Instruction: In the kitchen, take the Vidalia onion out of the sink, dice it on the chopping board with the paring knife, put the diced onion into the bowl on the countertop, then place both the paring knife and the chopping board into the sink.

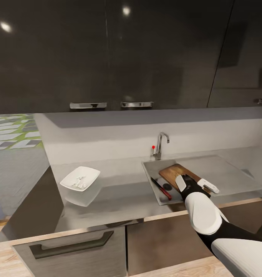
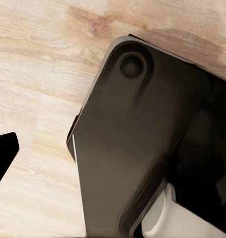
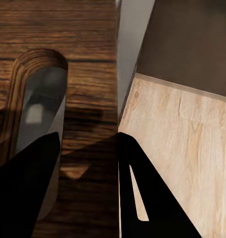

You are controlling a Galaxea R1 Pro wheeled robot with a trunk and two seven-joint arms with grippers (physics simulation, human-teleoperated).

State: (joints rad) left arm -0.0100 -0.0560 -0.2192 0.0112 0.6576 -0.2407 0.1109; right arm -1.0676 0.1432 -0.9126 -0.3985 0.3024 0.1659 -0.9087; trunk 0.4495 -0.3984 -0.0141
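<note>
While my right tool [image 1: 192,184] reaches over the sink [image 1: 152,173], its two dark fingers [image 3: 28,188] straddle the slotted handle end of the chopping board [image 1: 173,173], one finger over the slot and the other at the board's edge; they look closed on the board, though I cannot be sure the pads touch. That dark wooden board is tilted above the basin, its far end up beside the chrome faucet [image 1: 160,145] with the red dot. Just beside the board, on the basin floor near the drain, lies the red-handled paring knife [image 1: 162,189]. Well apart from the sink along the grey worktop [image 1: 119,196] sits the white bowl [image 1: 80,178], pale pieces inside. My left wrist camera looks at a pale wood floor [image 2: 38,99] and a dark robot panel [image 2: 127,148]; I cannot tell how that tool stands.
</note>
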